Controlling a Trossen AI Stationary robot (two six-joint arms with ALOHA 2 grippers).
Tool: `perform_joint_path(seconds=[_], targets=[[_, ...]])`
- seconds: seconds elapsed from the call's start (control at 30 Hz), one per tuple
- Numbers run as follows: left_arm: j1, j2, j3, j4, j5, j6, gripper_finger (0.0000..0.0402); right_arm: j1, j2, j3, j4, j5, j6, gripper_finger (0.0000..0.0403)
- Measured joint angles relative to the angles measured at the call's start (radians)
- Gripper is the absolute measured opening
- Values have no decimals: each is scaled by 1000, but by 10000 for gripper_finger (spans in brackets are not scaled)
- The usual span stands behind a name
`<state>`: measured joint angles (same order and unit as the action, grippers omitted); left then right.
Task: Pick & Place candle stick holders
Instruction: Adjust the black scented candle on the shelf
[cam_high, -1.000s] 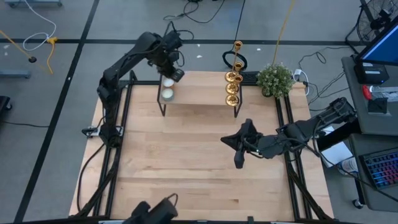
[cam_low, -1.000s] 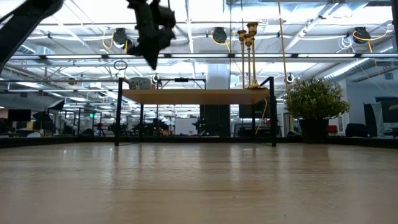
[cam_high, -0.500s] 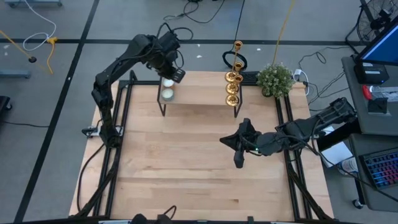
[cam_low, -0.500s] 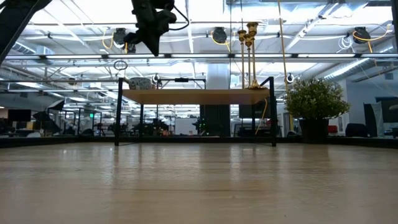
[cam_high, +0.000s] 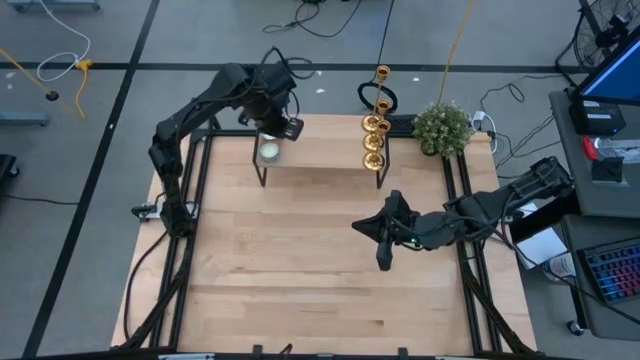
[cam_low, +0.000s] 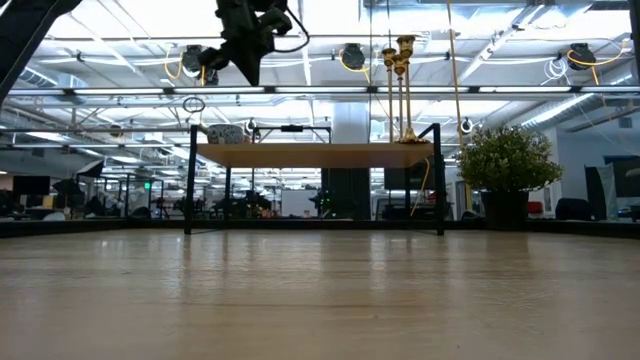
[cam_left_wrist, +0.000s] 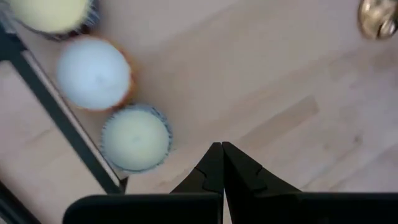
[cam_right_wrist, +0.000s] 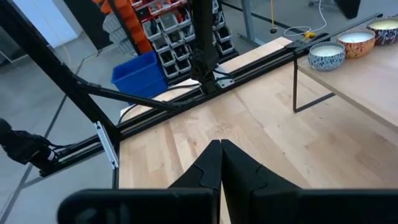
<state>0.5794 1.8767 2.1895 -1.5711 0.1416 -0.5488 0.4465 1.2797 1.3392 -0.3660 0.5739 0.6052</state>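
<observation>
Three gold candlestick holders (cam_high: 374, 140) stand in a row on their round bases at the right end of a small raised wooden shelf (cam_high: 320, 152). Their slim stems rise high in the low view (cam_low: 400, 90). One gold top shows in the left wrist view (cam_left_wrist: 379, 15). My left gripper (cam_high: 288, 127) hangs shut and empty above the shelf's left end, over three round disc candles (cam_left_wrist: 135, 138). It is high up in the low view (cam_low: 248, 72). My right gripper (cam_high: 362, 228) is shut and empty over the middle right of the table.
A potted green plant (cam_high: 441, 127) stands at the far right corner, next to the shelf. The disc candles (cam_right_wrist: 325, 55) sit at the shelf's left end. The shelf's black legs (cam_low: 188, 180) stand on the table. Bare wood (cam_high: 300, 270) lies in front of the shelf.
My left gripper has risen above the shelf's left end and gone a little toward the table's near edge, staying shut. My right arm has kept still.
</observation>
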Motion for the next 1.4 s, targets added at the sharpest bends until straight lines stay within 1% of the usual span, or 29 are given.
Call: perform_joint_path(seconds=[0.1,0.17,0.27,0.37,0.43,0.53,0.73,0.87,1.03,1.23,1.3,1.4], targets=[[-13,0,-40,1,24,40,0,0,0,0,0,0,0,0],[-21,0,-73,0,21,71,0,0,0,0,0,0,0,0],[-32,1,-116,-1,4,152,0,0,0,0,0,0,-2,0],[-44,1,-153,1,30,237,0,0,0,0,-1,0,-5,0],[-53,0,-168,-1,49,263,0,0,0,0,-1,0,-5,0],[-61,-24,-194,1,51,274,0,0,0,0,-1,0,0,0],[-39,-105,-255,-1,-37,237,0,0,0,0,-5,0,10,0],[-16,-157,-285,0,-55,232,0,0,0,0,-5,0,10,0],[-6,-173,-329,3,-58,249,0,-12,0,0,-5,0,9,0],[12,-177,-349,1,-171,274,0,-14,0,0,-5,0,11,0],[34,-161,-348,4,-187,293,0,-14,0,0,-5,0,14,0],[77,-124,-350,5,-180,333,0,-17,0,0,-4,0,14,0]])
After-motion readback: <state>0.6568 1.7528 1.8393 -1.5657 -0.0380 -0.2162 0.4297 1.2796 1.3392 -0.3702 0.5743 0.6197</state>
